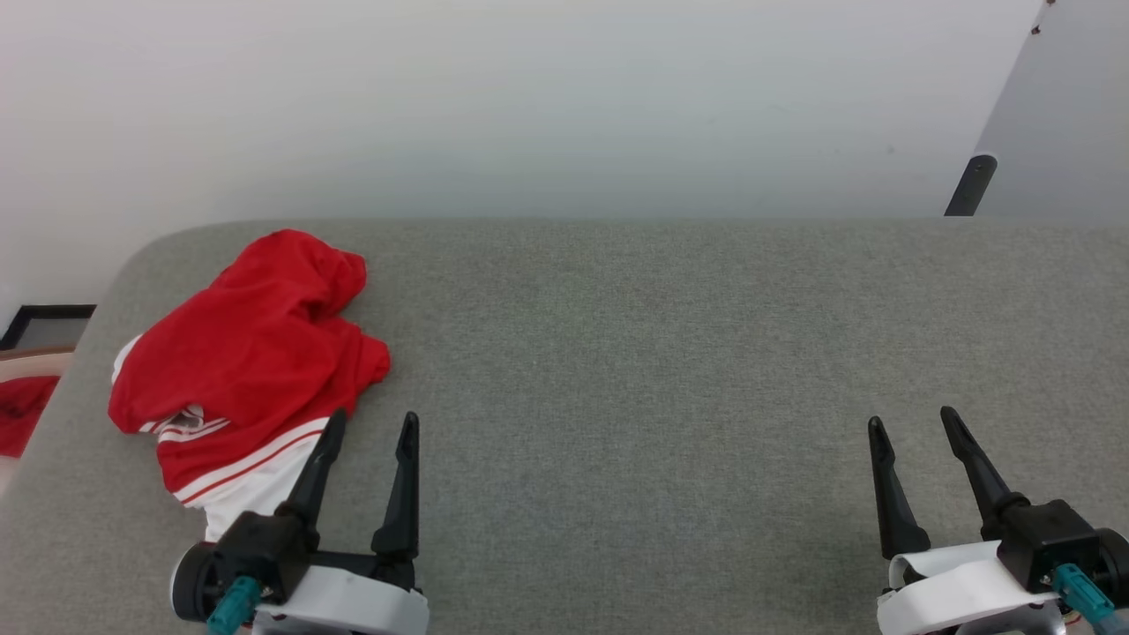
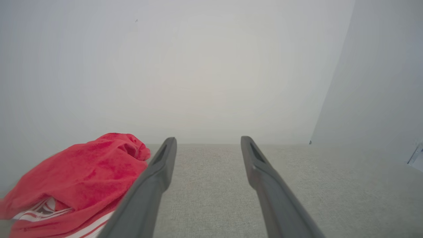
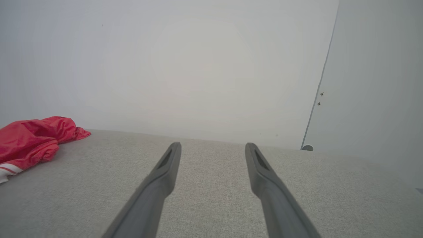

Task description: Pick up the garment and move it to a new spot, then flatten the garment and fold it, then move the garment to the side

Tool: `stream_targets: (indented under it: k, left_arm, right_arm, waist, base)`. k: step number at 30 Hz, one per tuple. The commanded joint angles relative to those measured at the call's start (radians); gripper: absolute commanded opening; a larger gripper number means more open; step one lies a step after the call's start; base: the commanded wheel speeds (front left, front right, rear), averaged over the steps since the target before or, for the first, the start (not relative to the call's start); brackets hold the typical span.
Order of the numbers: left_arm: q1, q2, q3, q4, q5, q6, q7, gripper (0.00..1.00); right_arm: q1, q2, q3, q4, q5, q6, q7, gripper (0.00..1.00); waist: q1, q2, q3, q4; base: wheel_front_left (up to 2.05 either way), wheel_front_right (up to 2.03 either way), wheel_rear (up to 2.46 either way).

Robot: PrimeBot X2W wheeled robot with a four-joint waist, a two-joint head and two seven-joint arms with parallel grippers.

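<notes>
Grey woven fabric covers the bench (image 1: 617, 353), which runs wide across the room in front of a plain pale wall (image 1: 529, 106). Its far left corner is rounded. At the far right, a grey panel (image 1: 1067, 132) leans in at an angle, with a short dark post (image 1: 970, 185) at its foot, just behind the bench's back edge.

On the left part of the bench, close to that rounded corner, lies the garment (image 1: 256, 353). It is bunched into a loose red heap, not spread out. Its near side shows white cloth and red-and-white striped trim, and a fold of the same trim peeks out low on its left. No lettering can be made out in the crumple.

From where I stand, the left gripper (image 1: 375, 416) sits at the near edge, just to the right of the garment, with its two dark fingers held wide apart and nothing between them. Its outer finger crosses over the garment's white edge, and I cannot tell whether it touches the cloth. The right gripper (image 1: 910, 416) is well away on the right side over bare fabric, also spread wide and holding nothing.

Beyond the bench's left edge, something red (image 1: 22, 410) lies lower down, near a dark frame (image 1: 44, 322).
</notes>
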Motion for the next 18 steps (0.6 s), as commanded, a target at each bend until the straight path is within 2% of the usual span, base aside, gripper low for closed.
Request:
stream_targets:
  k: [1, 9, 18]
  left_arm:
    - [0.005, 0.003, 0.004, -0.006, 0.02, 0.0, -0.007, 1.0]
    - [-0.002, 0.0, 0.019, 0.005, 0.029, 0.0, -0.009, 1.0]
    - [0.001, -0.004, 0.076, 0.022, 0.039, 0.002, -0.009, 1.0]
  right_arm:
    - [0.01, 0.002, 0.002, -0.006, -0.021, 0.0, -0.007, 1.0]
    - [0.021, 0.003, 0.001, -0.005, -0.05, 0.0, -0.011, 1.0]
    - [0.02, 0.003, 0.027, 0.008, -0.05, 0.0, -0.011, 1.0]
  waist:
    - [0.0, -0.0001, -0.001, 0.002]
    - [0.0, -0.0001, -0.012, 0.031]
    - [0.0, -0.0001, -0.037, 0.12]
  base:
    - [0.0, 0.0, 0.0]
    - [0.0, 0.0, 0.0]
    - [0.0, 0.0, 0.0]
